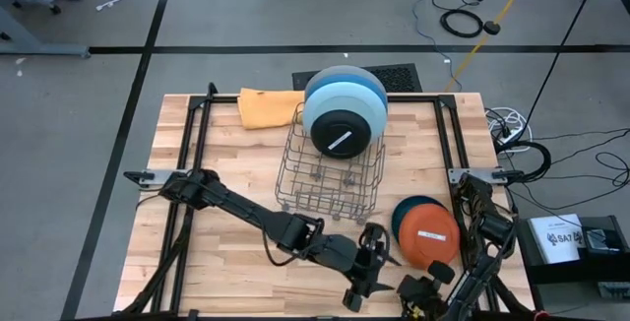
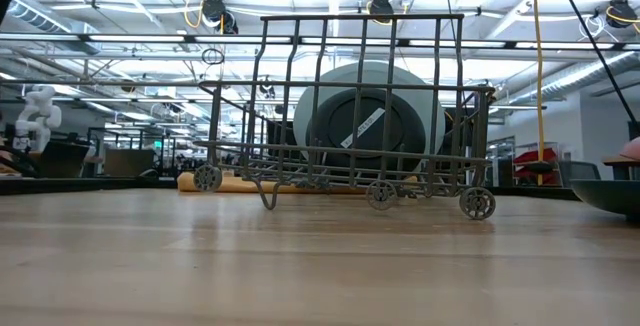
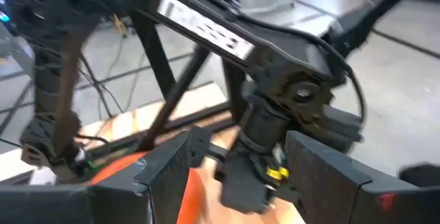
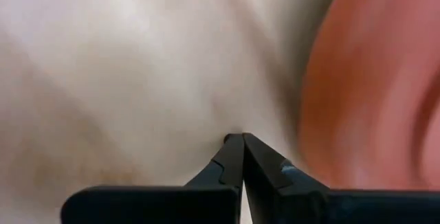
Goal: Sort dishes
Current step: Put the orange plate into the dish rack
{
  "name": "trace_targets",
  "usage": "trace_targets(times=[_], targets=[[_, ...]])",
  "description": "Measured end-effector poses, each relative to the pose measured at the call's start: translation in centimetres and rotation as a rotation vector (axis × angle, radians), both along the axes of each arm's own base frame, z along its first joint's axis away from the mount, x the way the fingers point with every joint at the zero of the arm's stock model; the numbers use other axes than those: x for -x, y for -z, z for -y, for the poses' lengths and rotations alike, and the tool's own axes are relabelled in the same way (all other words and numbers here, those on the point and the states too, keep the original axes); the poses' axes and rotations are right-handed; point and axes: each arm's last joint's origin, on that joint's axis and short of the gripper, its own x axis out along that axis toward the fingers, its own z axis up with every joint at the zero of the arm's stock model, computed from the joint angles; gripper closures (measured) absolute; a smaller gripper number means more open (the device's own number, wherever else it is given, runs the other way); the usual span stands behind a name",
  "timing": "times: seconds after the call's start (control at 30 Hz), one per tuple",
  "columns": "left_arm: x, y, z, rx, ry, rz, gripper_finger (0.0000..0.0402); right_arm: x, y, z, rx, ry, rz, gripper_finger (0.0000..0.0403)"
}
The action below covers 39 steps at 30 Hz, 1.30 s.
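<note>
A wire rack (image 1: 330, 173) stands mid-table. At its far end four dishes stand on edge, leaning together: a grey one at the back, a blue one, a pale blue one, and a black one with a white sticker (image 1: 340, 134) in front. An orange plate (image 1: 430, 234) lies flat on a dark teal dish (image 1: 404, 213) at the near right. My left gripper (image 1: 372, 260) hovers open just left of that stack, holding nothing. My right gripper (image 4: 237, 141) is shut near the table's front edge, over bare wood beside the orange plate (image 4: 385, 80).
An orange cloth (image 1: 268, 107) lies at the far edge, left of the rack. Black frame rails (image 1: 197, 134) run along the table's left and right sides. The right arm (image 3: 289, 100) crosses close in front of my left gripper. Bare wood (image 1: 236, 262) lies at the near left.
</note>
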Motion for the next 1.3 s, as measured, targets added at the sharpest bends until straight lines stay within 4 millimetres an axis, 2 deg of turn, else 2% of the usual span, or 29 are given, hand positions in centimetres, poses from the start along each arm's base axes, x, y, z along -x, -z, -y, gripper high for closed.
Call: trace_targets(times=[0.37, 0.8, 0.87, 1.07, 1.23, 1.3], targets=[[0.4, 0.8, 0.2, -0.043, -0.016, -0.072, 0.0164, -1.5, -0.7, 2.8, 0.208, 0.033, -0.023, 0.0402], [0.7, 1.1, 0.3, -0.061, -0.013, -0.11, 0.0164, -3.6, -1.3, 3.7, 0.238, 0.033, 0.083, 0.0402], [0.8, 0.9, 0.3, -0.066, -0.016, -0.117, 0.0164, -3.9, -1.9, 3.3, 0.231, 0.012, 0.127, 0.0403], [2.0, -1.3, -0.3, -0.07, -0.009, -0.093, 0.0164, -4.5, -4.7, 2.0, 0.218, -0.078, 0.329, 0.0403], [2.5, -3.0, -0.7, -0.055, 0.053, -0.035, 0.0164, -4.7, -7.6, 0.4, 0.232, -0.186, 0.574, 0.0403], [2.3, -3.0, -0.9, -0.039, 0.069, -0.001, 0.0164, -4.5, -8.9, -0.2, 0.244, -0.232, 0.671, 0.0403]])
